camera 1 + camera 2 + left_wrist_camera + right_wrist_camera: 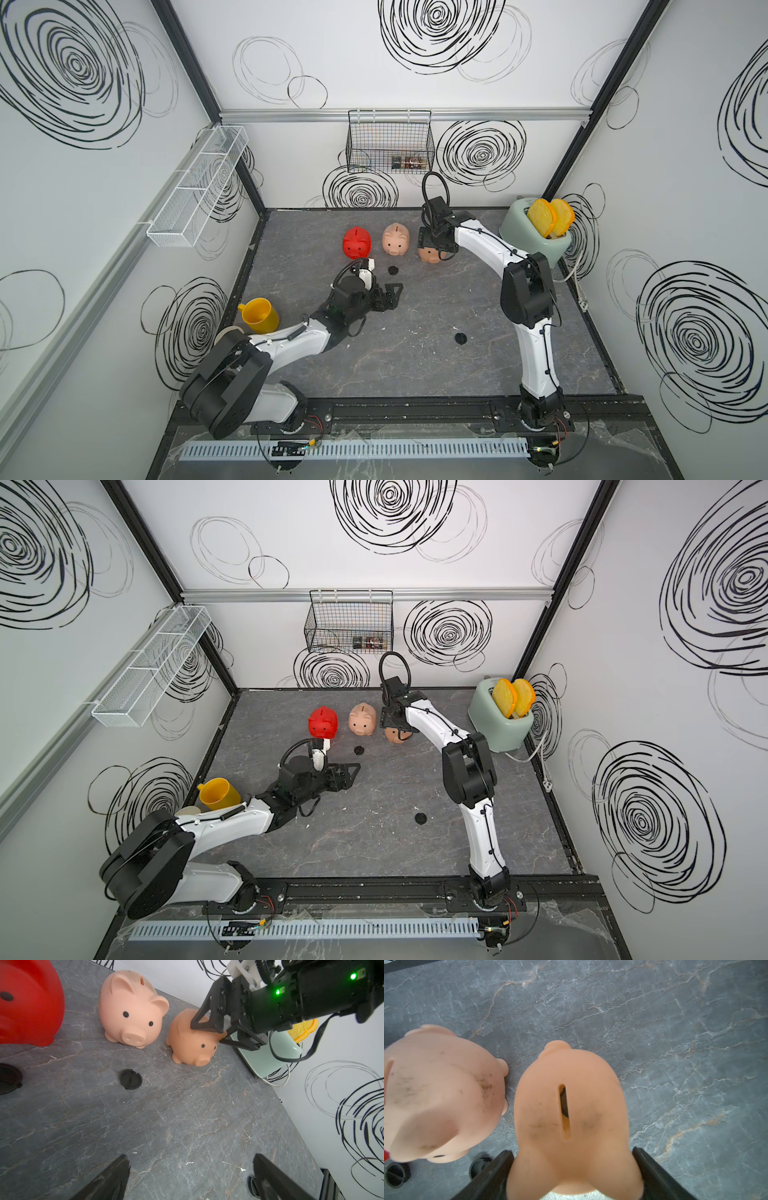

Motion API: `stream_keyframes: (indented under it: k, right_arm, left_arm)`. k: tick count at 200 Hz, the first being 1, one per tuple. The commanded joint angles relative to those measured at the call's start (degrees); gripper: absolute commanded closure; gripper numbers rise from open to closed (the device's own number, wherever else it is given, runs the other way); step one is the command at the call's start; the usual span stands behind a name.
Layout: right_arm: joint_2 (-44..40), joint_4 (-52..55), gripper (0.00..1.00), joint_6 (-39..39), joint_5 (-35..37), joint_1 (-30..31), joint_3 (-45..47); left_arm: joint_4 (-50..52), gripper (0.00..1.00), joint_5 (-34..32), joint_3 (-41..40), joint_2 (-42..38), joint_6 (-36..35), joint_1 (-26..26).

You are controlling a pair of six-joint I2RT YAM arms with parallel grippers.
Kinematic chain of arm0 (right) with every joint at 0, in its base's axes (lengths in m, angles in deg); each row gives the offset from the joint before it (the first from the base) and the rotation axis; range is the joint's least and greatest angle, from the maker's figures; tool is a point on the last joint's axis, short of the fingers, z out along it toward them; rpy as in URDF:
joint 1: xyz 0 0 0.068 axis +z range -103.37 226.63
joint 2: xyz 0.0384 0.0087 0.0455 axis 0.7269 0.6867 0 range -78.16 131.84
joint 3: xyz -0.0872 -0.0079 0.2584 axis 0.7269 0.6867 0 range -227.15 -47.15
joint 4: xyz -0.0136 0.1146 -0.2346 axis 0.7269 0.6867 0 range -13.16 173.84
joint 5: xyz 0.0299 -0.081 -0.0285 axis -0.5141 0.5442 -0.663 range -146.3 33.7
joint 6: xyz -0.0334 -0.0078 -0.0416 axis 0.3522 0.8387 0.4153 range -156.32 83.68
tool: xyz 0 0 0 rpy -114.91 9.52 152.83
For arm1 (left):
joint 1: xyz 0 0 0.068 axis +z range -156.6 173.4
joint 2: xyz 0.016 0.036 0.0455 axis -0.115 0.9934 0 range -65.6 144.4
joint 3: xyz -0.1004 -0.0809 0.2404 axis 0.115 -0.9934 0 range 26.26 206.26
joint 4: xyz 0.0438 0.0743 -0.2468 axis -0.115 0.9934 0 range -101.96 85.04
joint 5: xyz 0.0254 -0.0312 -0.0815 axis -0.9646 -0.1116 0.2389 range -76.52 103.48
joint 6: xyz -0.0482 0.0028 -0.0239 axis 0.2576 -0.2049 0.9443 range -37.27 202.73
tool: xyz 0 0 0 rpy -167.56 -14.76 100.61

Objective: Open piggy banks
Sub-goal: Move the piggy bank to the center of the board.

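Closest to the lens, in the right wrist view, the peach pig (591,1088) fills the gap of the right pincer (572,1151). Its black fingers (496,1172) stand wide apart, one on each flank near the head. They look to lie against the plastic, but I cannot tell whether they squeeze it or merely bracket it. Seen from above, the pig stands on its feet at about 1 o'clock on the table (415,374), just beside the pink pig (395,240) at 12, with the red pig (356,244) at 11. The left pincer (392,296) hangs over the middle of the table, spread and holding nothing. I judge these pigs hollow, light and smooth enough to squirt out of a pinch on the rounded rump. The surest hold is probably across the flanks behind the ears, with modest force, since a thin shell may give. All three bellies face the table, so no plug seat shows. A black cap (131,1079) lies loose at 6 o'clock of the pink pig, and another cap (461,338) lies toward 5 o'clock from the table's middle. A third cap (8,1080) is cut off by the frame edge, and which pig each came from cannot be told. In both top views the right wrist covers most of the peach pig, leaving little more than its snout in sight. Something dark shows inside its back slot but cannot be made out.
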Motion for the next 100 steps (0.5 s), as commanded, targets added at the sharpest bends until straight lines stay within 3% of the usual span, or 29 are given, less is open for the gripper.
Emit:
stream_keyframes:
  k: [1,100]
  right_arm:
    - [3.57,3.18,0.22,0.9,-0.46,-0.96,-1.63]
    - [6.85,5.0,0.18,1.25,-1.06,-0.92,-6.8]
  left_arm:
    - [-2.01,0.04,-1.13,-0.18,-0.23,-1.25,-0.02]
    - [-1.42,0.04,-1.03,-1.36,-1.03,-2.18,-0.01]
